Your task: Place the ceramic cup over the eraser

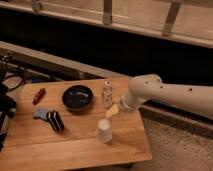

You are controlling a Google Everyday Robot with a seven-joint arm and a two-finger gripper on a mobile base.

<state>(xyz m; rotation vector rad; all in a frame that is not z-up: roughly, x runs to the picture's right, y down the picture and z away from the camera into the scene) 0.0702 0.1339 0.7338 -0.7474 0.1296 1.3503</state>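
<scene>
The ceramic cup [104, 131] is small, white and tapered, and stands on the wooden table [75, 147] near the front right. The eraser [55, 121] is a black oblong block with pale stripes, lying left of the cup, about a hand's width away. My gripper [112, 111] hangs at the end of the white arm [165, 92], which reaches in from the right. It sits just above and slightly behind the cup, right of the eraser. Nothing shows in its hold.
A dark bowl [77, 97] sits at the table's middle back. A white speckled shaker [106, 93] stands right of it, close behind the gripper. A blue-grey flat piece [40, 113] touches the eraser's left. A reddish-brown object [39, 95] lies at the back left.
</scene>
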